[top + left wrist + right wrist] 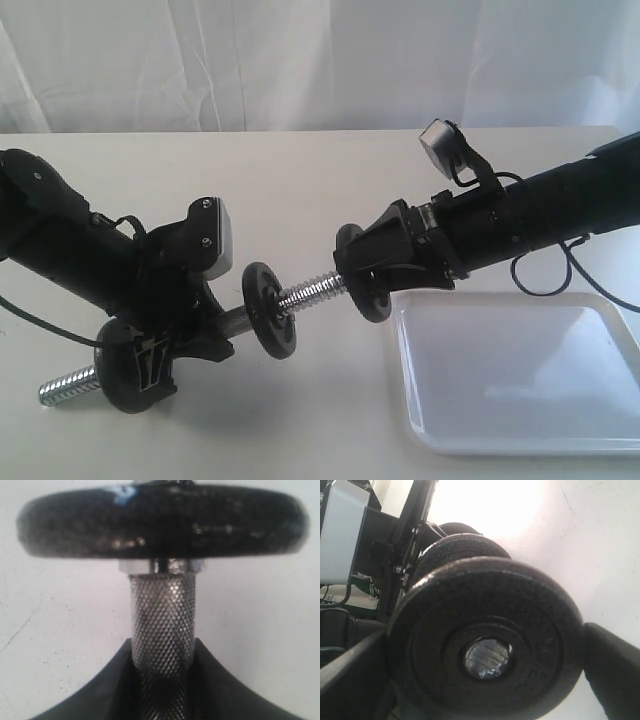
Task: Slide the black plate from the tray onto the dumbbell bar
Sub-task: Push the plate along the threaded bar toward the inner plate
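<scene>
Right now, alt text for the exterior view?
The right arm's jaws hold the black plate at the threaded tip of the dumbbell bar, which the left arm's jaws grip by its middle. Another black disc sits on the bar; the white tray lies beneath the right arm.

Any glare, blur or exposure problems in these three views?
Exterior view: even light, soft shadows, white tray low in contrast. Left wrist view: dumbbell bar knurling sharp, the disc on it blurred. Right wrist view: blown-out glare behind the black plate.

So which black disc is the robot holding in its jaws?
The black plate at the dumbbell bar's right tip, between the right gripper's jaws. The middle disc and left-end disc just sit on the bar.
</scene>
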You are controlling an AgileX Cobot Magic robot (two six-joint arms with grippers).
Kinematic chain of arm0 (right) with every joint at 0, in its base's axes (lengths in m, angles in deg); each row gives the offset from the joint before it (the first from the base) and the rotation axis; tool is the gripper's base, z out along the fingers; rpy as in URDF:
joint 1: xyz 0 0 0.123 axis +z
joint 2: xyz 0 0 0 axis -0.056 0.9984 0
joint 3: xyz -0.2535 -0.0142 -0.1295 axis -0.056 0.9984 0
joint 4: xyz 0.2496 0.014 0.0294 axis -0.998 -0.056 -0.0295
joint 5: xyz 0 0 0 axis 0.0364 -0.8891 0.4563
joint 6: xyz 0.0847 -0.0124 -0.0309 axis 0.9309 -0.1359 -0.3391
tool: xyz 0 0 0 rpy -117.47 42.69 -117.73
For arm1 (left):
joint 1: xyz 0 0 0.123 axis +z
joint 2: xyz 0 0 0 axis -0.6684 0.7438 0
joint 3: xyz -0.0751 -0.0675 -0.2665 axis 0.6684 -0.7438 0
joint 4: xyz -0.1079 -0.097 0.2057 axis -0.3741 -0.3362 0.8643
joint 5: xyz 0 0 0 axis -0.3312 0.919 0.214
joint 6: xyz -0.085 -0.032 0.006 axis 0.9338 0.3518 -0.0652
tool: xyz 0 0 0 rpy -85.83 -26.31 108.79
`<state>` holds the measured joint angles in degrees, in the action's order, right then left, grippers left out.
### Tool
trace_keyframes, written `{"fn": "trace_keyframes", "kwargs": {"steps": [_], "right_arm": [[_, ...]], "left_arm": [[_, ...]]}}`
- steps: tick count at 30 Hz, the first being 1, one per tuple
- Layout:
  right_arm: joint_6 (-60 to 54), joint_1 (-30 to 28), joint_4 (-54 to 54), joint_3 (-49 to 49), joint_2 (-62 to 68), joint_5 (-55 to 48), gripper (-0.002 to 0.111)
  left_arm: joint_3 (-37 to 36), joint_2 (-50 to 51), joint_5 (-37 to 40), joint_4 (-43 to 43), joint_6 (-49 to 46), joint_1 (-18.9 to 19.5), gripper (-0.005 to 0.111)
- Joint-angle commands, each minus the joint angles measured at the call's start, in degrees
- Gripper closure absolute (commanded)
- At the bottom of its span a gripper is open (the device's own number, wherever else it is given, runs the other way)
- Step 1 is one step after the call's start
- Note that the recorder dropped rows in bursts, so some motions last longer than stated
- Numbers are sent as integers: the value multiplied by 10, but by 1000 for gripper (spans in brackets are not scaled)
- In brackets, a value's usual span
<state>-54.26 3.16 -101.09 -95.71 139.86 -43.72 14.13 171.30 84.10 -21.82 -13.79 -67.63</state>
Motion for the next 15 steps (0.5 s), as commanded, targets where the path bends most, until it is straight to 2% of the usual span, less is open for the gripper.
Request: {"fn": "trace_keyframes", "kwargs": {"steps": [1, 15], "right_arm": [[-7, -1, -29, 0, -3, -19, 108], [-7, -1, -46, 10, -3, -19, 108]], "left_arm": [[15, -29, 24, -78, 0, -2, 107], [15, -29, 25, -78, 0, -2, 107]]}}
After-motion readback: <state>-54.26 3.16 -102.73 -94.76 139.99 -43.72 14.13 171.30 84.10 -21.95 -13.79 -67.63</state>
